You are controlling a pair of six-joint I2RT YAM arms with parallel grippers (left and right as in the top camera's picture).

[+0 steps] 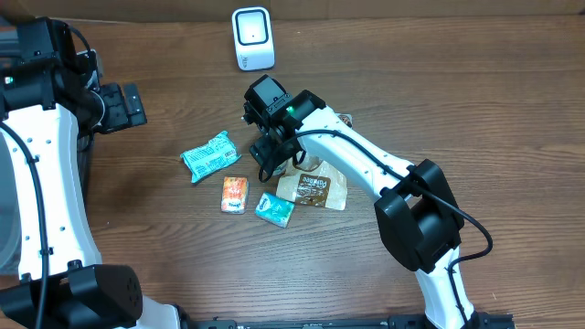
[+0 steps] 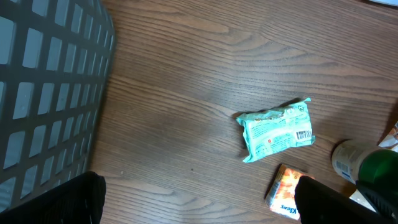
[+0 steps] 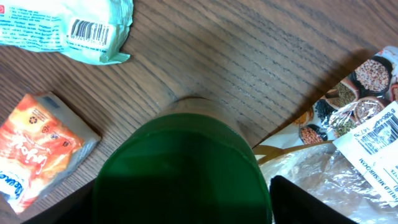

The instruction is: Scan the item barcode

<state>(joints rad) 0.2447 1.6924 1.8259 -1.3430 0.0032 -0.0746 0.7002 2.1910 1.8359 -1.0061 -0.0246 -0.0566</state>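
Observation:
My right gripper [image 1: 271, 153] [image 3: 183, 202] stands over the cluster of items at mid-table. A dark green lid [image 3: 183, 165] of a pale jar fills the space between its jaws, and both fingers are closing toward its sides. In the left wrist view the same jar [image 2: 348, 160] shows at the right edge, pale body with green top. The white barcode scanner [image 1: 252, 37] stands at the table's far edge. My left gripper [image 1: 119, 105] [image 2: 199, 202] hangs open over bare wood at the left, holding nothing.
A teal packet [image 1: 210, 155] [image 2: 277, 129] with a barcode, an orange sachet [image 1: 235, 194] [image 3: 34, 146], a small teal packet [image 1: 274, 210] and a brown grain pouch [image 1: 313, 187] [image 3: 348, 93] lie around the jar. A grey mesh basket [image 2: 43, 93] stands at the far left.

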